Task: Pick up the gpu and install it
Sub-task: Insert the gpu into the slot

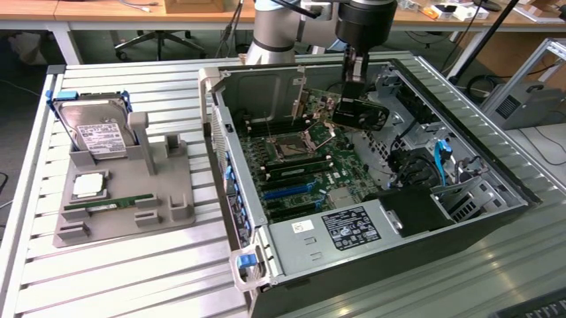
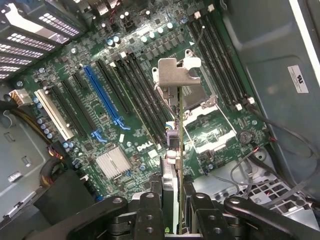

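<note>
One open dark metal computer case (image 1: 517, 189) lies on its side, its green motherboard (image 1: 346, 173) facing up under the arm's black claw (image 2: 172, 202). Partly closed, the claw pinches the gpu (image 1: 361, 114), a dark flat card with a silvery end bracket, edge-down above the board's slots. Well apart, a grey tray (image 1: 115, 226) holds a silver hard drive (image 1: 97, 136).

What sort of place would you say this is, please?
Most likely a robotics lab or workshop: a robot arm with its pincer holding the gpu inside an open computer case on a slatted metal table, a grey fixture beside it carries a hard drive, and desks stand behind.
</note>
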Robot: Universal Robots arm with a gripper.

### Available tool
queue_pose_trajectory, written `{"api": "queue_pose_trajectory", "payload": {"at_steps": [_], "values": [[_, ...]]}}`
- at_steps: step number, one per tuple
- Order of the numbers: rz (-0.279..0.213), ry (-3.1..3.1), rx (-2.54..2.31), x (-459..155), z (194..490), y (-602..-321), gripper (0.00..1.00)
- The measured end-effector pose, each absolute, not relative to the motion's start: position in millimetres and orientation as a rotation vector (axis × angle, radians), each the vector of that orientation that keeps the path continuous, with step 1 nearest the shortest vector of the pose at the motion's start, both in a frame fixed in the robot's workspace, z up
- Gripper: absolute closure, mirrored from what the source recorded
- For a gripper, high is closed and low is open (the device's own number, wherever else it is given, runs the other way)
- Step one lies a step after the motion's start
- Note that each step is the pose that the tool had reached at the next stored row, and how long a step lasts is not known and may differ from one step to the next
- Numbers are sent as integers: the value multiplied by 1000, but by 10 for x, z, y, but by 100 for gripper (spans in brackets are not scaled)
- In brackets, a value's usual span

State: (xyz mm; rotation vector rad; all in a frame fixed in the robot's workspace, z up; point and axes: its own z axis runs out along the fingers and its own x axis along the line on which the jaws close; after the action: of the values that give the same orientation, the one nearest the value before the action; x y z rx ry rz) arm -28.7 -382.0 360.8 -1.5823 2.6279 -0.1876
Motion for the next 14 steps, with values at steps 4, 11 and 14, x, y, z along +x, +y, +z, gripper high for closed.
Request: {"api": "queue_pose_trajectory", "payload": {"at_steps": [4,11,14], "values": [[-187,2611,-1608,-287,3606,-3820,73],[-185,2579,-1655,-288,3604,-3820,73],[-185,2566,-1674,-287,3604,-3820,73]]}}
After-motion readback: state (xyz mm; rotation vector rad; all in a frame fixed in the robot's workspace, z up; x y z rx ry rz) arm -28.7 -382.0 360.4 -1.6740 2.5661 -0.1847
